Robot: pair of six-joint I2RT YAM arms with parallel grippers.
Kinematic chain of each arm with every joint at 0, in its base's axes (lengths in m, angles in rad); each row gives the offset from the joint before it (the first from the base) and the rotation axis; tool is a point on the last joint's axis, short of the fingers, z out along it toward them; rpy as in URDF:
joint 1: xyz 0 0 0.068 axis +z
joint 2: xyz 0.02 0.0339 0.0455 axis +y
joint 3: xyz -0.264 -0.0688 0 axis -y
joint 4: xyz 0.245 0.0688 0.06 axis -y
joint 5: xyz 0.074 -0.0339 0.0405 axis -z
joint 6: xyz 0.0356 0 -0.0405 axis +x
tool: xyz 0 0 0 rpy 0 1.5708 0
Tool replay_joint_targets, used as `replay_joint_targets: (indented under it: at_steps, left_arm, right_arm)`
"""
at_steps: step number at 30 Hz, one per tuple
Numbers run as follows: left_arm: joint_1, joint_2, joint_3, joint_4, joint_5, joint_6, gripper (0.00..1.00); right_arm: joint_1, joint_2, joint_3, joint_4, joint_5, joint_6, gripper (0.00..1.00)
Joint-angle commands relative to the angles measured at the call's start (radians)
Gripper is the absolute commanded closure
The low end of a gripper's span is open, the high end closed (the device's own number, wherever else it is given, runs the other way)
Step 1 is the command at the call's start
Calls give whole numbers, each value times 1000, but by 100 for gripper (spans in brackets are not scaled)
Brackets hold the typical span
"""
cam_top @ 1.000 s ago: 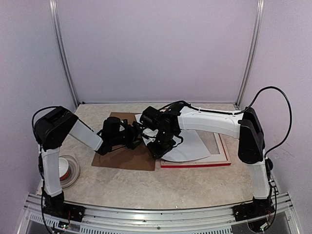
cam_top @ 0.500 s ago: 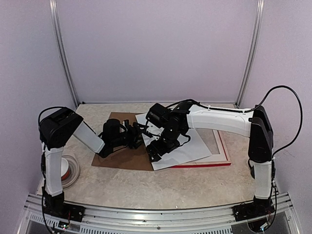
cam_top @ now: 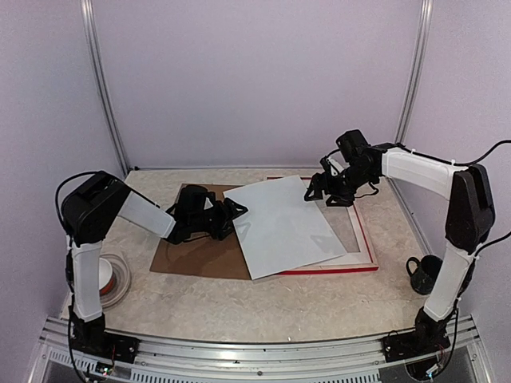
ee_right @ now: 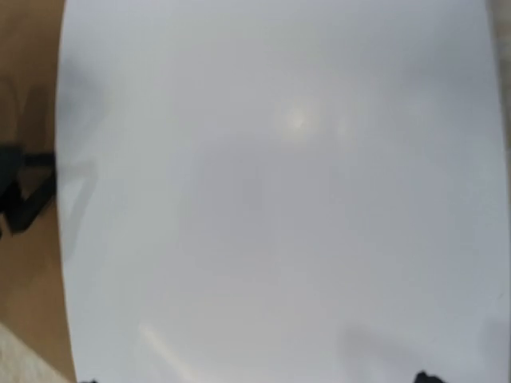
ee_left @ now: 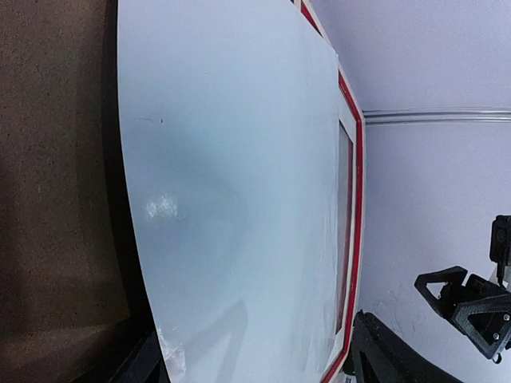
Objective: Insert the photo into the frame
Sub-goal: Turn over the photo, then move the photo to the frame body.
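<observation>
The photo (cam_top: pixel 279 223) lies flat with its plain white back up, so the print is hidden. It rests slantwise, its right part over the red frame (cam_top: pixel 369 239) and its left part over the brown board (cam_top: pixel 200 259). My left gripper (cam_top: pixel 234 214) sits low at the sheet's left edge, open. In the left wrist view its dark fingers (ee_left: pixel 383 359) straddle the near end of the photo (ee_left: pixel 231 175), with the frame's red rim (ee_left: pixel 358 199) beyond. My right gripper (cam_top: pixel 321 194) hovers above the photo's far right corner, open and holding nothing. The photo (ee_right: pixel 271 191) fills the right wrist view.
A white mat with a cut-out (cam_top: pixel 351 254) lies in the frame under the sheet. A roll of tape (cam_top: pixel 112 275) sits at the near left by the left arm's base. A black mug (cam_top: pixel 423 274) stands at the near right. Walls close the table off behind and at both sides.
My right gripper has let go of the curled sheet and swung up to the far right. The sheet has dropped flat over frame and board. The left gripper has stayed by its left edge.
</observation>
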Motion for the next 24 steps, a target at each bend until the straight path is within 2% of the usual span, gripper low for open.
replay_joint_targets:
  at_steps: [1, 7, 13, 24]
  left_arm:
    - [-10, -18, 72, -140, -29, 83, 23]
    - [-14, 10, 141, -217, -30, 127, 22]
    - [-14, 54, 226, -271, -18, 151, 22]
    - [-21, 108, 363, -382, -42, 199, 22]
  right_arm:
    - [-39, 84, 52, 58, -36, 16, 15]
    - [-96, 167, 70, 87, -53, 25, 15]
    - [-123, 162, 5, 102, -1, 37, 14]
    - [-160, 145, -87, 159, 0, 42, 13]
